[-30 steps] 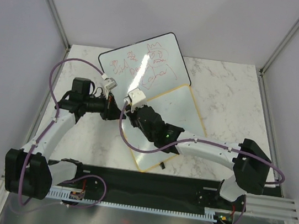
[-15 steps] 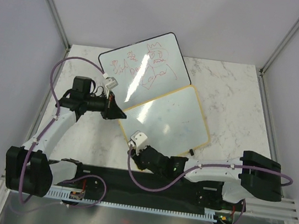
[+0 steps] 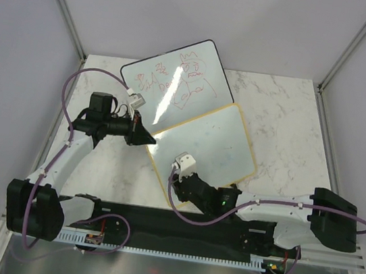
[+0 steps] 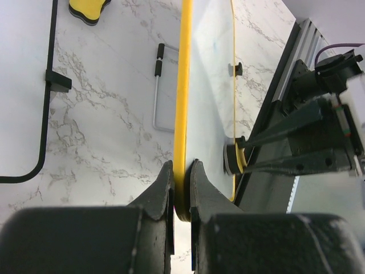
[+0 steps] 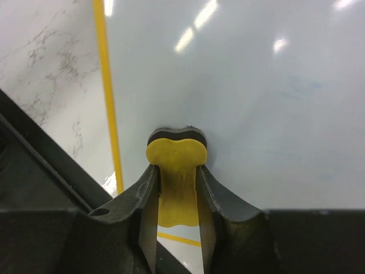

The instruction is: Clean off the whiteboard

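Observation:
The yellow-framed whiteboard (image 3: 217, 138) lies tilted on the marble table, its white face nearly bare with faint blue traces (image 5: 302, 91). My left gripper (image 3: 150, 139) is shut on the board's yellow frame at its left corner (image 4: 182, 194). My right gripper (image 3: 184, 176) is shut on a yellow eraser (image 5: 177, 151) with a dark felt base. The felt is pressed on the board face near its near-left edge. The eraser also shows edge-on in the left wrist view (image 4: 234, 158).
A larger black-framed whiteboard (image 3: 177, 78) with red scribbles lies behind, apart from the yellow board. The left wrist view shows a second yellow-and-black object (image 4: 90, 10) and a thin metal rod with black ends (image 4: 158, 85) on the marble. The arms' black base rail (image 3: 177, 225) runs along the near edge.
My right gripper swept the eraser from the board's far-left part down to its near edge, then moved back up a little onto the board. The left gripper kept its hold.

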Available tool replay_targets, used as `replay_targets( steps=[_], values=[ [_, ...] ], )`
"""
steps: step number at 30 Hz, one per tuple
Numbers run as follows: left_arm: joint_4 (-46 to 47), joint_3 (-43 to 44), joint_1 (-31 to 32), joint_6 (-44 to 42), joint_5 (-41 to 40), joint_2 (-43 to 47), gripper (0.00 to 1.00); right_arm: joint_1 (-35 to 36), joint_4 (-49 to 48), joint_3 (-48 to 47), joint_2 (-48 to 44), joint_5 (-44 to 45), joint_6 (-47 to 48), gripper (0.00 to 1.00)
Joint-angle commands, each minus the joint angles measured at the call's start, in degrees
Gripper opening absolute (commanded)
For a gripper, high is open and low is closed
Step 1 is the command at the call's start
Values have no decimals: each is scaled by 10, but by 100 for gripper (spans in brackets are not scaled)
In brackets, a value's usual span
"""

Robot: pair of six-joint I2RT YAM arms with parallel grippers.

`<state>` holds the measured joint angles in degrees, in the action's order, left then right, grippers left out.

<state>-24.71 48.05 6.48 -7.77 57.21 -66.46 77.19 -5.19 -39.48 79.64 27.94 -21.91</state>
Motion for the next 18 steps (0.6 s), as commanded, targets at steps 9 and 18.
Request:
replay_targets(
  steps=[9,18],
  values=[
    [31,14,4,-73,-40,8,2,-117,98,14,14,105,9,0],
    [30,14,4,-73,-40,3,2,19,-27,-7,54,41,54,0]
  ],
)
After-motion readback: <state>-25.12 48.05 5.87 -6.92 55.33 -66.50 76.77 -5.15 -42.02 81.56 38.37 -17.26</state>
